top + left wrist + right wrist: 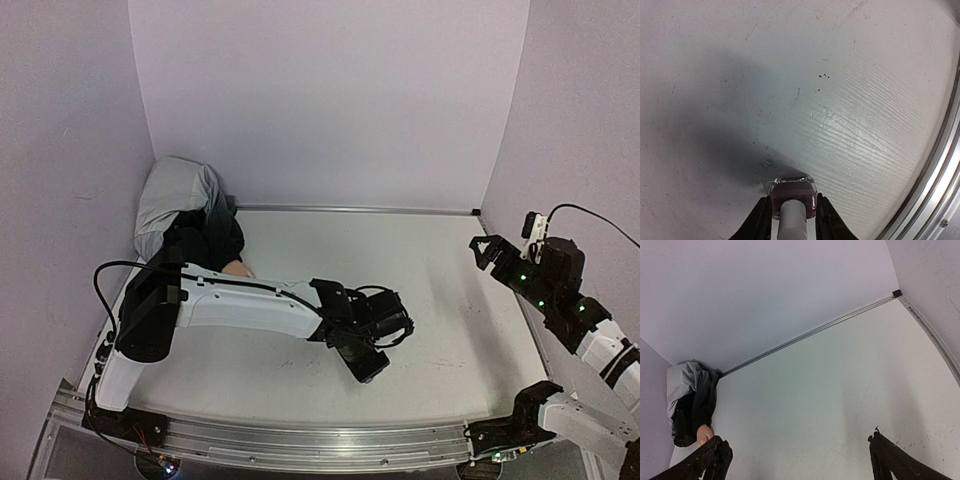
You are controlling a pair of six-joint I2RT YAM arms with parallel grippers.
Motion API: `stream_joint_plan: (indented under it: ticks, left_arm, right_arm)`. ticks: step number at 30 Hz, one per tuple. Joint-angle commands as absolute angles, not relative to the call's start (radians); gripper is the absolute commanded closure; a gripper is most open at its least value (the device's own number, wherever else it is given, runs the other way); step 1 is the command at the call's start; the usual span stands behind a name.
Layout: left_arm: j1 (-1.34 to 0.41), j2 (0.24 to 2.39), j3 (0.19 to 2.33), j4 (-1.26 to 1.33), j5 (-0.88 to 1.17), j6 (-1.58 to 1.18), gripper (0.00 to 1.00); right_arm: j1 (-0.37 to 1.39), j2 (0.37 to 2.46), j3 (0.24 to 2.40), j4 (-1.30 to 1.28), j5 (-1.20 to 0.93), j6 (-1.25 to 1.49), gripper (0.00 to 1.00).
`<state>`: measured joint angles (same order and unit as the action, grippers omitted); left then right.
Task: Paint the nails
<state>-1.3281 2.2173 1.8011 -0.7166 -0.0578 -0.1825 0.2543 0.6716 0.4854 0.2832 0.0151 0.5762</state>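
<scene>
The peach mannequin hand (238, 268) lies at the back left, mostly hidden by my left arm and its black sleeve (205, 240); its nails are too small to make out. It also shows in the right wrist view (704, 434). My left gripper (366, 366) is shut on a small nail-polish bottle (792, 191) with dark purple polish and a white cap (792, 222), its base on or just above the table (850, 100). My right gripper (487, 250) is open and empty, raised at the right side.
A grey cloth (172, 195) is bunched in the back left corner above the sleeve. Lilac walls (330, 90) enclose the white table on three sides. A metal rail (300, 440) runs along the near edge.
</scene>
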Motion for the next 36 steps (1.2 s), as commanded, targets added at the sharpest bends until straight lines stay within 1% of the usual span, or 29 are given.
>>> stream_joint_plan:
  ticks: [1,8,14,19,23,28,30,34,36]
  left_arm:
    - [-1.333,2.2,1.789,-0.727,-0.083,-0.184,0.7]
    - [-1.333,2.197,1.777,-0.726,-0.086,-0.19,0.83]
    - [-1.334,2.154,1.758,-0.724,-0.112,-0.196,1.0]
    - [-1.327,2.087,1.742,-0.726,-0.146,-0.193,1.0]
    - [-1.274,2.006,1.71,-0.729,-0.089,-0.227,1.0]
    - [-1.157,1.902,1.646,-0.729,0.021,-0.315,1.0]
    - [-1.108,1.858,1.619,-0.729,0.052,-0.35,1.0]
    - [-1.037,1.797,1.57,-0.729,0.061,-0.393,1.0]
    - [-1.006,1.773,1.549,-0.729,0.079,-0.41,1.0]
  right_arm:
    - [0.262,0.67,0.517,0.319,0.011,0.573,0.02]
    - [0.262,0.672,0.517,0.319,0.011,0.573,0.02]
    - [0.262,0.678,0.51,0.318,0.022,0.568,0.02]
    - [0.262,0.673,0.489,0.325,0.031,0.569,0.02]
    - [0.262,0.674,0.491,0.332,0.009,0.51,0.02]
    - [0.262,0.792,0.519,0.369,-0.145,0.431,0.02]
    - [0.262,0.857,0.522,0.419,-0.24,0.419,0.02]
    - [0.314,0.967,0.489,0.625,-0.454,0.447,0.02]
    - [0.387,1.025,0.481,0.715,-0.487,0.466,0.02]
